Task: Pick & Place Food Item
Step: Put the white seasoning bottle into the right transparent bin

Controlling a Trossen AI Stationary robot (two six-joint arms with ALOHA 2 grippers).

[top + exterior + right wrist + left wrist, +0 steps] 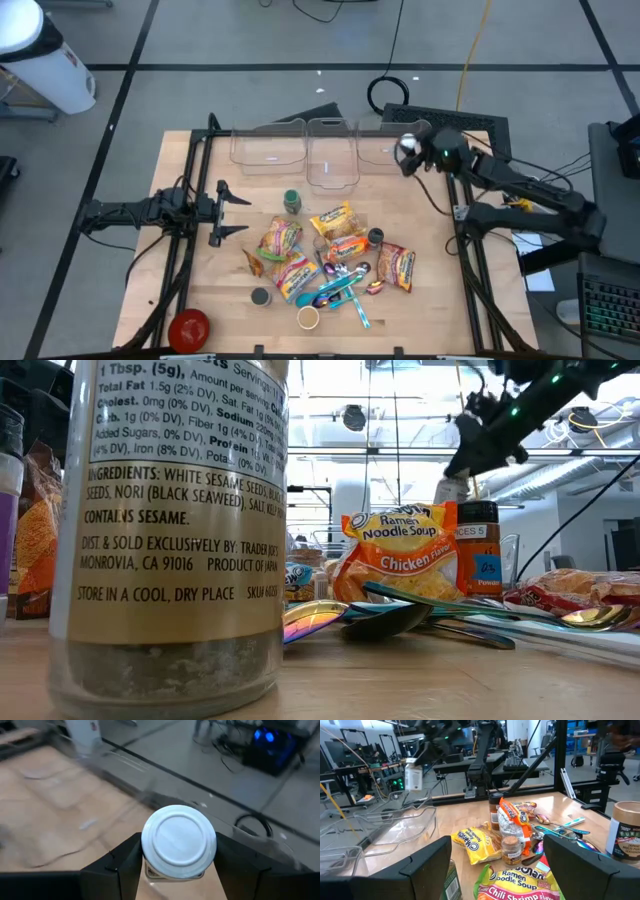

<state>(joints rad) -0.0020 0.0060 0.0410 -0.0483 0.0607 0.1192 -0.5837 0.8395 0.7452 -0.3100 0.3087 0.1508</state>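
My right gripper (412,150) hangs in the air at the table's far right, over the rightmost clear bin (385,148). It is shut on a small jar with a white lid (179,841). The same jar (413,776) shows off the table in the left wrist view. The other food items lie in a pile at the table's middle: ramen packets (334,222), spice jars (291,201) and spoons (345,285). My left gripper (232,210) waits open and level at the table's left. My right gripper pinches the jar's body just under the lid (150,870) between its two fingers, one on each side. The fingers slant down from the table's right side. The jar is lifted clear of the table, lid up and tipped toward the wrist.
Three clear bins (332,158) stand in a row along the far edge. A red bowl (188,327) sits at the near left corner. A tall seasoning jar (170,530) fills the low view's left. Black frame rails (185,200) run along both sides.
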